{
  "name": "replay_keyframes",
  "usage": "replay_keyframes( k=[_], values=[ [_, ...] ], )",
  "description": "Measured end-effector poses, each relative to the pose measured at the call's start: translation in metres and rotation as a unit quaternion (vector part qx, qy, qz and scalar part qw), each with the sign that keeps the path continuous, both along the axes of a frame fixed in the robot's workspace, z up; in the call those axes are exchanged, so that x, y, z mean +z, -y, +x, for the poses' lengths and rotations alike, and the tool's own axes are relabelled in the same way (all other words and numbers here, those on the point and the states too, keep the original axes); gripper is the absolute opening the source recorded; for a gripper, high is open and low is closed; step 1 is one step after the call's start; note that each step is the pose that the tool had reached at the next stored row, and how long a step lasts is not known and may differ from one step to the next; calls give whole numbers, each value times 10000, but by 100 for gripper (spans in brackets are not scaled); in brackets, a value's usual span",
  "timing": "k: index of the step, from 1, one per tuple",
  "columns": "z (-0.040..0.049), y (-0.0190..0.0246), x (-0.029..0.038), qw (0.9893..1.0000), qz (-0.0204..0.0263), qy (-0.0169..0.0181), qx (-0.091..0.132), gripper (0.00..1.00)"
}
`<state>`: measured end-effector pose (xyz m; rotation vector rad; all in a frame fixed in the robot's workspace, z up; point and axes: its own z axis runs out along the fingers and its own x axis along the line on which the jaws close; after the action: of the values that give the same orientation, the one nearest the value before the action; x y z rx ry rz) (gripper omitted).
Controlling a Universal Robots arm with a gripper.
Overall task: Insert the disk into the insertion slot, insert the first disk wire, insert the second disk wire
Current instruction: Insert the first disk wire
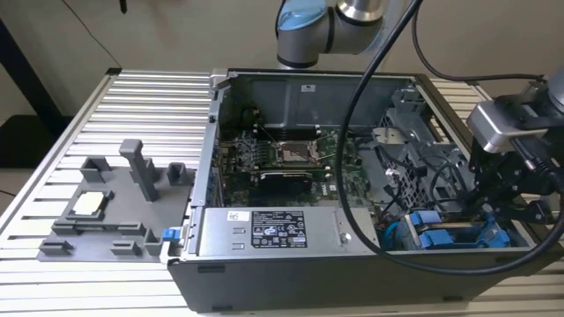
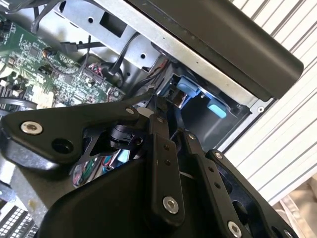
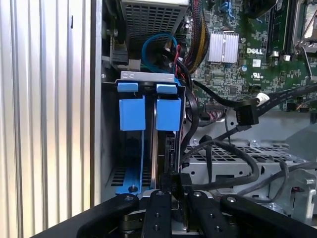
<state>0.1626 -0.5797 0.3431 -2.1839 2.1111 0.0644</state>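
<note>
Black linkage bars of the gripper [image 3: 177, 192] crowd the foreground in both wrist views. In the first wrist view its 2 fingers [image 3: 159, 210] are drawn close together and clamped on a black plug [image 3: 176, 179], from which a thick black cable [image 3: 218, 185] loops away across the grey metal of the case.

Straight ahead of the fingertips stands the disk [image 3: 164, 148]. It is seen edge-on and already sits inside the insertion slot [image 3: 148, 75], with its blue carrier tab [image 3: 168, 114] at the far end. A second blue tab [image 3: 131, 111] stands just beside it in the neighbouring bay. The plug is at the near end of the disk, very close to it. Whether it is seated there or only touching cannot be told.

In the exterior view the gripper hangs over the open computer case [image 1: 308, 277] at about 4 o'clock of the case. The blue parts of the slot show at about 8 o'clock from the gripper, just below it. A grey power-supply box [image 1: 269, 231] lies at 6 o'clock of the case, and the green motherboard [image 1: 291, 155] fills its middle. On the slatted metal table [image 1: 150, 99], at 9 o'clock of the case, sits a grey fixture [image 1: 105, 211].
</note>
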Motion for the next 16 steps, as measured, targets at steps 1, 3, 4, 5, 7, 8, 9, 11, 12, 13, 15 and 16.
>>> replay_keyframes(
  k=[1,3,4,5,7,8,9,11,12,13,15,16],
  values=[
    [0,0,-4,10000,0,0,0,19],
    [0,0,-11,10000,0,0,0,19],
    [0,0,-16,10000,0,0,-1,19],
    [0,0,-19,10000,-2,0,-2,19],
    [0,0,-25,10000,-2,0,-5,19],
    [0,1,-29,10000,-1,0,-5,19],
    [0,1,-34,10000,0,0,-6,19],
    [2,1,-42,10000,4,0,-7,19],
    [6,1,-51,10000,14,1,-5,19],
    [7,3,-57,10000,27,0,-6,19],
    [10,1,-50,10000,27,-1,-6,19],
    [11,2,-51,10000,25,0,-6,19]
  ],
)
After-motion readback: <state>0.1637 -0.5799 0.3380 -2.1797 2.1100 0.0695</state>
